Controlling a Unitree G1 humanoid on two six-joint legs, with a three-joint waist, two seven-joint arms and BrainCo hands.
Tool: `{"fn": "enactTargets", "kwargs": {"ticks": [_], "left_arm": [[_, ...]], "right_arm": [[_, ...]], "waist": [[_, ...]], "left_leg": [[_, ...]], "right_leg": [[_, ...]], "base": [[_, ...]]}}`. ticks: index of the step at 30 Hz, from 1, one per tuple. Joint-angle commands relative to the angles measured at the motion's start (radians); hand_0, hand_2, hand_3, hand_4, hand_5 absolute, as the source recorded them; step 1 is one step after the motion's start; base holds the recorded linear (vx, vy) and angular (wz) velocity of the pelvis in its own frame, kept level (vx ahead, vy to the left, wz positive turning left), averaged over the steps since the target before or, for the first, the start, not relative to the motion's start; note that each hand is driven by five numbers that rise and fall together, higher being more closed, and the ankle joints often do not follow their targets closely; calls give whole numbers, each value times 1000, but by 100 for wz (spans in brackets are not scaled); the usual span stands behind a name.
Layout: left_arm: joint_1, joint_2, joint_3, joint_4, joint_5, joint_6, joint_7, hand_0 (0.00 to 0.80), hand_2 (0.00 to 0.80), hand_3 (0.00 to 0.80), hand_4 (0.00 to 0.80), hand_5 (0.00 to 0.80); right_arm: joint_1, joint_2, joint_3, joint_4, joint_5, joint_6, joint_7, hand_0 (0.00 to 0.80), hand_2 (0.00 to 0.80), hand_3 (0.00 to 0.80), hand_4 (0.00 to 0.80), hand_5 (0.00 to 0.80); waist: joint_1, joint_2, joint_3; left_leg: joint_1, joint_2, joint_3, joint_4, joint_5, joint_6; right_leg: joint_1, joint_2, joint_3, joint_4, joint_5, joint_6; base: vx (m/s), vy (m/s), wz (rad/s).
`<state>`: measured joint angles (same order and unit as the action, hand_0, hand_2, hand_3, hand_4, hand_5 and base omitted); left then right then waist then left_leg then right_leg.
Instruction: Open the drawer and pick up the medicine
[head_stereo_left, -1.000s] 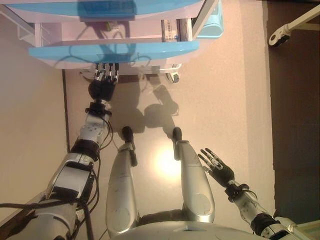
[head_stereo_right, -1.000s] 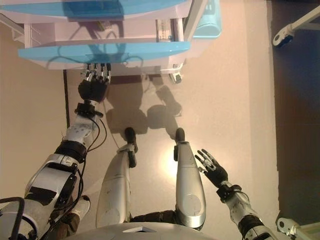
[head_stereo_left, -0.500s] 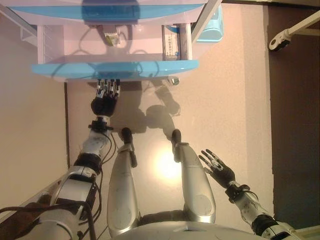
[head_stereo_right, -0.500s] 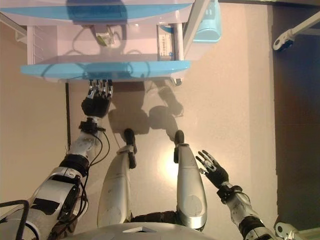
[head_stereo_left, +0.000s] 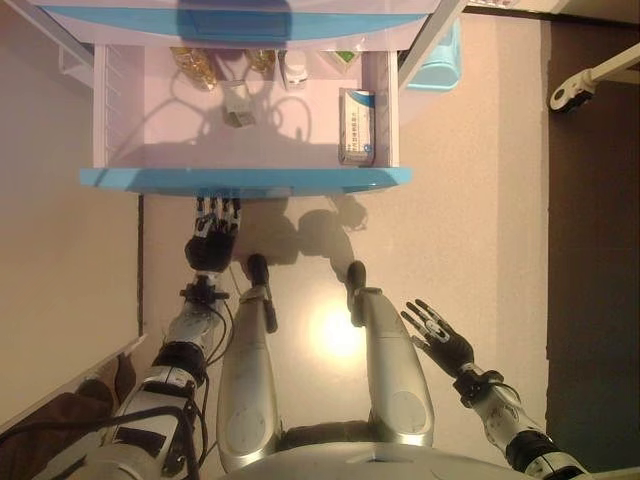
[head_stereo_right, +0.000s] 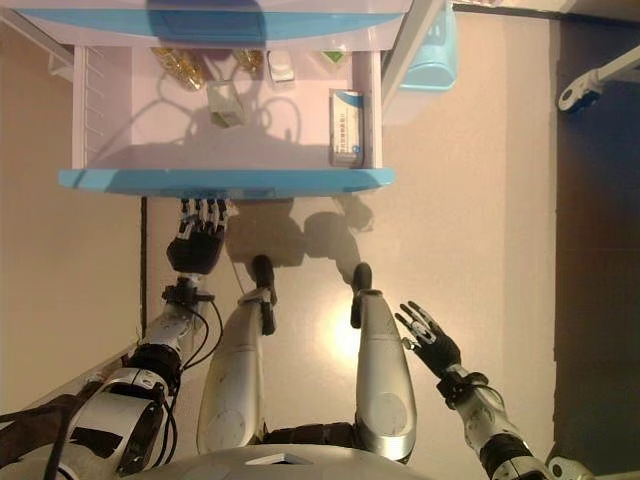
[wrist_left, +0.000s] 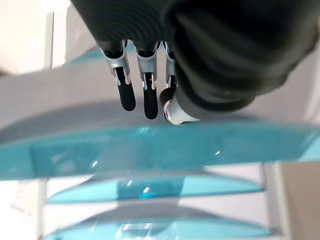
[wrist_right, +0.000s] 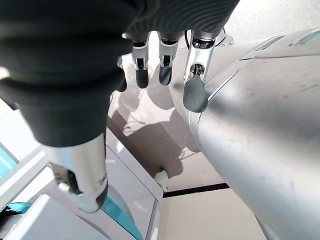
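The white drawer with a blue front (head_stereo_left: 245, 180) stands pulled out of the cabinet. Inside it, a white and blue medicine box (head_stereo_left: 356, 126) lies along the right wall. A small pale box (head_stereo_left: 237, 103) sits near the middle, with yellowish packs (head_stereo_left: 195, 65) and other small items at the back. My left hand (head_stereo_left: 212, 240) is just below the drawer front, its straight fingers (wrist_left: 146, 95) pointing at the front's lower edge and pulling the drawer open. My right hand (head_stereo_left: 440, 338) hangs low beside my right thigh, fingers spread and empty.
Another blue drawer front (head_stereo_left: 240, 20) closes the cabinet above the open one. A light blue bin (head_stereo_left: 438, 60) stands right of the cabinet. A white wheeled leg (head_stereo_left: 570, 95) reaches in at the upper right, over darker floor.
The drawer has slid out toward me, following my left hand as it drew back, and its contents now show. The right hand has stayed where it was.
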<state>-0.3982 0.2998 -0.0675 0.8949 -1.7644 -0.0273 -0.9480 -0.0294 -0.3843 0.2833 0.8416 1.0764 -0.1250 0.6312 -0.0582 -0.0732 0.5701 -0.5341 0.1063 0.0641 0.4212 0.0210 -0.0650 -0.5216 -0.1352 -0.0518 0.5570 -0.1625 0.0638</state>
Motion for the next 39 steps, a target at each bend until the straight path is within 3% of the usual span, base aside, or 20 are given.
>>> {"fn": "enactTargets", "kwargs": {"ticks": [1, 20, 21, 22, 23, 27, 28, 32, 34, 36, 39], "left_arm": [[27, -8, 22, -8, 12, 9, -26, 800, 800, 800, 800, 800], [80, -64, 59, 146, 61, 32, 102, 800, 800, 800, 800, 800], [84, -64, 58, 152, 65, 37, 108, 740, 740, 740, 740, 740], [89, -63, 58, 155, 76, 39, 127, 436, 436, 436, 436, 436], [95, -63, 61, 162, 107, 37, 162, 0, 0, 0, 0, 0], [110, -55, 52, 190, 176, 23, 244, 0, 0, 0, 0, 0], [115, -51, 49, 196, 201, 13, 265, 0, 0, 0, 0, 0], [144, -38, 38, 197, 293, 0, 335, 0, 0, 0, 0, 0], [168, -27, 26, 182, 341, -18, 375, 0, 0, 0, 0, 0], [198, -10, 23, 153, 376, -24, 415, 0, 0, 0, 0, 0], [278, 17, 27, 92, 446, -41, 463, 0, 0, 0, 0, 0]], "right_arm": [[60, 98, 57, -99, -50, 50, 32, 0, 0, 0, 0, 0], [44, 128, 49, -54, -56, 43, 37, 0, 0, 0, 0, 0], [44, 129, 48, -51, -56, 40, 38, 0, 0, 0, 0, 0], [45, 131, 46, -48, -55, 35, 38, 0, 0, 0, 0, 0], [46, 133, 44, -48, -55, 31, 33, 0, 0, 0, 0, 0], [46, 136, 35, -44, -59, 3, 0, 0, 0, 0, 0, 0], [44, 133, 32, -41, -65, -23, -14, 0, 0, 0, 0, 0], [46, 120, 15, -52, -93, -126, -104, 0, 0, 0, 0, 0], [50, 106, -3, -72, -116, -223, -208, 0, 0, 0, 0, 0], [54, 85, -33, -130, -116, -274, -299, 0, 0, 0, 0, 0], [74, 31, -87, -303, -238, -350, -492, 0, 0, 0, 0, 0]], "waist": [[2, -2, -50], [17, -14, -50], [17, -13, -50], [19, -13, -50], [20, -13, -50], [23, -10, -50], [24, -9, -50], [27, -1, -50], [30, 0, -50], [31, 0, -50], [32, -8, -50]], "left_leg": [[9, -91, 48, 76, -156, 112], [12, -89, 37, 91, -166, 112], [13, -90, 37, 90, -166, 113], [13, -91, 36, 89, -166, 113], [16, -91, 36, 89, -166, 113], [24, -92, 37, 83, -163, 112], [15, -90, 44, 68, -130, 117], [35, -90, 43, 48, -121, 115], [49, -91, 43, 35, -117, 114], [61, -90, 41, 23, -114, 115], [85, -87, 41, 8, -116, 118]], "right_leg": [[-26, 34, -69, 24, 62, -8], [-29, 32, -75, 50, 48, 0], [-29, 32, -76, 50, 50, 0], [-30, 31, -77, 51, 50, 1], [-28, 30, -78, 51, 51, 2], [-21, 26, -83, 48, 54, 4], [-28, 25, -91, 31, 85, -6], [-16, 18, -93, 24, 99, 1], [-6, 15, -95, 16, 111, 8], [5, 11, -97, 8, 122, 14], [30, 3, -101, -8, 144, 24]], "base": [[0, 0, 0], [2, 0, 1], [0, 0, 0], [0, 0, 0], [0, 0, 0], [-24, -3, 0], [-91, -12, 1], [-21, -6, 3], [1, -7, 2], [2, -29, 7], [3, -46, 6]]}}
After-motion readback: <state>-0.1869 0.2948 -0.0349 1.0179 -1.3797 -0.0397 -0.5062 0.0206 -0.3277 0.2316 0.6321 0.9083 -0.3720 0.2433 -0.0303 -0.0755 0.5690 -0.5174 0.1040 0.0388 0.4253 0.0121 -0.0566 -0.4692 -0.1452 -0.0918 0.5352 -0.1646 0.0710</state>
